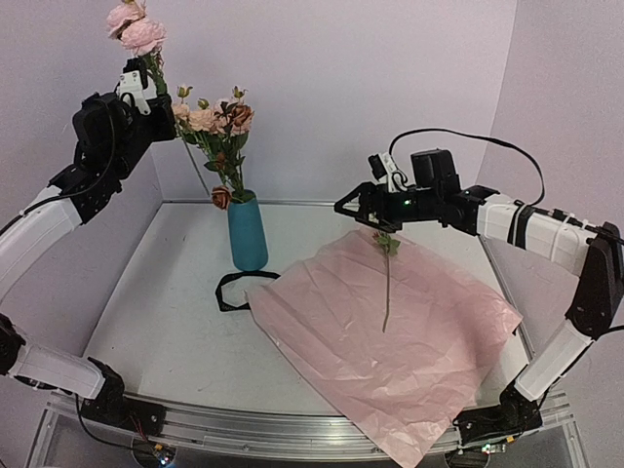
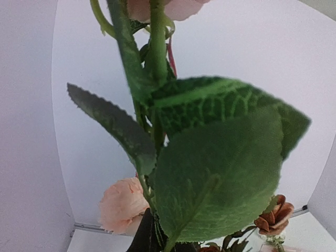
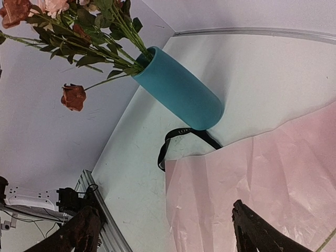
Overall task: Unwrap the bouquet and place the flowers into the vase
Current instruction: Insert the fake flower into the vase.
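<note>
A: Top external: left gripper (image 1: 139,86) is high over the far-left corner of the table (image 1: 166,322), clamped on a rose stem (image 1: 136,29), pink heads above the jaws.
B: Why so high?
A: My guess is the long stem has to clear the rim before it drops in. Vase (image 1: 248,234) stands upright near the far edge, left of centre. A bunch (image 1: 219,122) is already fanned out in it, so the gap is tight.
B: Left wrist view any use?
A: Not much. Leaves (image 2: 220,173) fill it, only a dark finger visible at the bottom.
B: Right side?
A: Right gripper (image 1: 363,208) hovers over the paper's (image 1: 419,351) far edge, jaws wide, holding nothing. Right wrist view shows both fingers (image 3: 251,228) spread.
B: What's it after?
A: Likely the thin stem (image 1: 387,288) lying on the paper, leafy end just under the gripper. Looks like the last one out.
B: Wrap?
A: Paper lies flat across the near-right of the table. Ribbon (image 1: 232,292) is loose by the vase foot, reaching the paper's edge. Unwrap done, I'd say.
B: Risk?
A: Held stem snagging the bunch and tipping the vase.
</note>
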You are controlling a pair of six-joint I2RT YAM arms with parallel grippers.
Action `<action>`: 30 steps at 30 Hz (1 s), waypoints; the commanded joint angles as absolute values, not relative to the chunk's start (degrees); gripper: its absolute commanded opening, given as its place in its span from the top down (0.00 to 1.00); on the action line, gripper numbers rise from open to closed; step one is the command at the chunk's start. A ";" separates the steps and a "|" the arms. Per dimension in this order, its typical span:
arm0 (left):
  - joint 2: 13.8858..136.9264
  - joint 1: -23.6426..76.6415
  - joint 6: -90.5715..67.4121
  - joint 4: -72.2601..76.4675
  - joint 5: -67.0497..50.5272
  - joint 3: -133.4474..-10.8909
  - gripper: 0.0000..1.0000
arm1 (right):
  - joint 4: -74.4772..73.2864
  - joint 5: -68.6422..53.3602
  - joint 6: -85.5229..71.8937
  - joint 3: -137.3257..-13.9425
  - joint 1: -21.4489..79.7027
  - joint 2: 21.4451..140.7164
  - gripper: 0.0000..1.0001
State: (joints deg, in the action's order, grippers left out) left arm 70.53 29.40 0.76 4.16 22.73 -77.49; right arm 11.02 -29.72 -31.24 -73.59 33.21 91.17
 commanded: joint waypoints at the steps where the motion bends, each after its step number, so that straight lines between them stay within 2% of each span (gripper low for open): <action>1: 72.89 25.37 -7.49 10.73 12.71 -79.63 1.00 | 11.35 -30.85 -30.12 -76.31 32.25 91.88 0.12; 30: 89.61 24.73 -4.40 15.40 0.59 -81.36 1.00 | 11.34 -33.41 -30.39 -81.13 28.64 97.94 0.12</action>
State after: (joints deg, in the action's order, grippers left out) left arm 89.61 25.04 -5.83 12.48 2.87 -79.53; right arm 10.69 -31.96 -31.07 -78.74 29.13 97.63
